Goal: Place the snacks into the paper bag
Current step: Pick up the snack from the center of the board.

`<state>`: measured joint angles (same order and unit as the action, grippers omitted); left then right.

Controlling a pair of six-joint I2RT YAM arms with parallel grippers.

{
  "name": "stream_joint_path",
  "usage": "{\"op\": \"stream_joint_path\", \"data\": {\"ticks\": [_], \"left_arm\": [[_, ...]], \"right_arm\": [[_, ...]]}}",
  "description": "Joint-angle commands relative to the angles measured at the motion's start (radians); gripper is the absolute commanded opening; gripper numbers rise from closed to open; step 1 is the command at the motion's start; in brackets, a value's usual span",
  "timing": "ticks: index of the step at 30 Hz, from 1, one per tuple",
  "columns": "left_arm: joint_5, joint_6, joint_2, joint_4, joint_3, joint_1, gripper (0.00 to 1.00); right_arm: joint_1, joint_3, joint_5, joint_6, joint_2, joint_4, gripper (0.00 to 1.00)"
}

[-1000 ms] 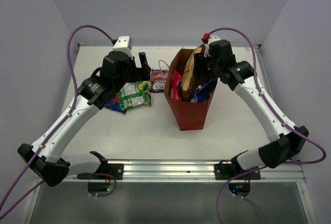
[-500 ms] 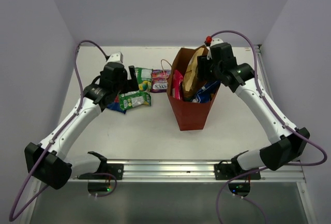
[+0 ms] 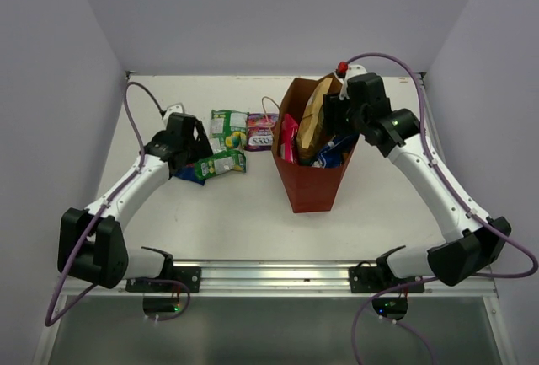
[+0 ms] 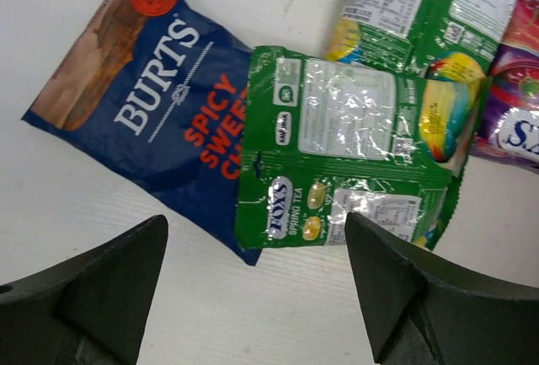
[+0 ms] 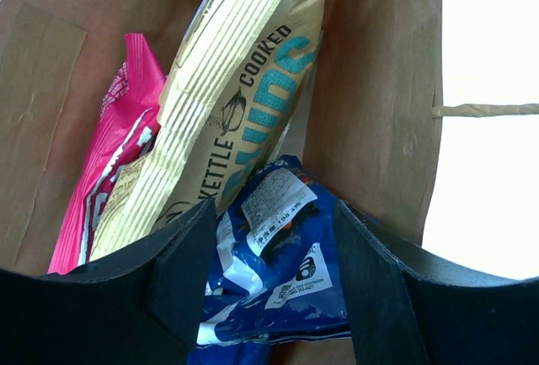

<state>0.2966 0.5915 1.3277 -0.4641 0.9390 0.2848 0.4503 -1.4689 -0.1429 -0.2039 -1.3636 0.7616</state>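
The red-brown paper bag [image 3: 308, 181] stands upright mid-table. It holds a pink packet [image 3: 286, 136], a tan packet [image 3: 313, 116] and a blue-and-white packet [image 3: 335, 150]. My right gripper [image 3: 333, 122] is open and empty over the bag's mouth, its fingertips [image 5: 181, 285] just above the blue-and-white packet [image 5: 282, 297], beside the tan packet [image 5: 240, 87] and the pink one [image 5: 118, 154]. My left gripper [image 3: 199, 152] is open and empty above a green packet [image 4: 354, 154], which overlaps a dark blue packet [image 4: 152, 112]. A second green packet [image 4: 429, 11] and a purple packet [image 4: 514, 104] lie beyond.
The loose packets lie just left of the bag, the purple one [image 3: 259, 131] touching its side by a twine handle [image 3: 268, 105]. Another handle [image 5: 488, 110] sticks out on the bag's right. The arm bases and a metal rail [image 3: 278, 274] line the near edge.
My left arm has drawn back to the left and lower, uncovering the upper green packet. My right gripper has stayed over the bag's mouth, almost still.
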Motion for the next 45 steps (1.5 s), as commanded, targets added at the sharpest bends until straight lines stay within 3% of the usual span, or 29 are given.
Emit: {"op": "stream_joint_path", "data": {"ticks": [1, 4, 8, 11, 21, 27, 31, 37, 40, 41, 43, 45], "left_arm": [[0.036, 0.024, -0.005, 0.048, -0.022, -0.032, 0.89], [0.065, 0.005, -0.009, 0.045, -0.048, -0.032, 0.87], [-0.002, -0.036, 0.045, 0.114, -0.039, -0.033, 0.81], [-0.071, -0.053, 0.092, 0.183, -0.029, -0.035, 0.81], [-0.154, 0.005, 0.34, 0.147, 0.076, -0.056, 0.81], [-0.283, 0.042, 0.323, 0.2, 0.041, -0.042, 0.74], [-0.287, 0.048, 0.301, 0.197, 0.047, -0.007, 0.72], [-0.292, 0.053, 0.286, 0.197, 0.073, 0.01, 0.62], [-0.316, 0.057, 0.291, 0.202, 0.078, 0.013, 0.52], [-0.318, 0.059, 0.294, 0.212, 0.075, 0.014, 0.43], [-0.326, 0.062, 0.301, 0.22, 0.076, 0.017, 0.37], [-0.333, 0.064, 0.307, 0.232, 0.076, 0.022, 0.24]], "right_arm": [[-0.004, 0.013, 0.042, 0.014, 0.038, -0.031, 0.61], [-0.004, 0.027, 0.065, 0.014, 0.055, -0.05, 0.61], [-0.004, 0.032, 0.081, 0.012, 0.06, -0.056, 0.62], [-0.004, 0.033, 0.088, 0.012, 0.064, -0.056, 0.62], [-0.002, 0.039, 0.106, 0.011, 0.072, -0.062, 0.62], [-0.004, 0.041, 0.103, 0.012, 0.072, -0.065, 0.62], [-0.004, 0.033, 0.103, 0.012, 0.067, -0.064, 0.62], [-0.004, 0.033, 0.098, 0.011, 0.067, -0.062, 0.62], [-0.004, 0.032, 0.097, 0.011, 0.067, -0.061, 0.62], [-0.004, 0.032, 0.095, 0.011, 0.067, -0.059, 0.62], [-0.004, 0.03, 0.094, 0.011, 0.067, -0.061, 0.62], [-0.004, 0.028, 0.097, 0.012, 0.067, -0.059, 0.62]]}}
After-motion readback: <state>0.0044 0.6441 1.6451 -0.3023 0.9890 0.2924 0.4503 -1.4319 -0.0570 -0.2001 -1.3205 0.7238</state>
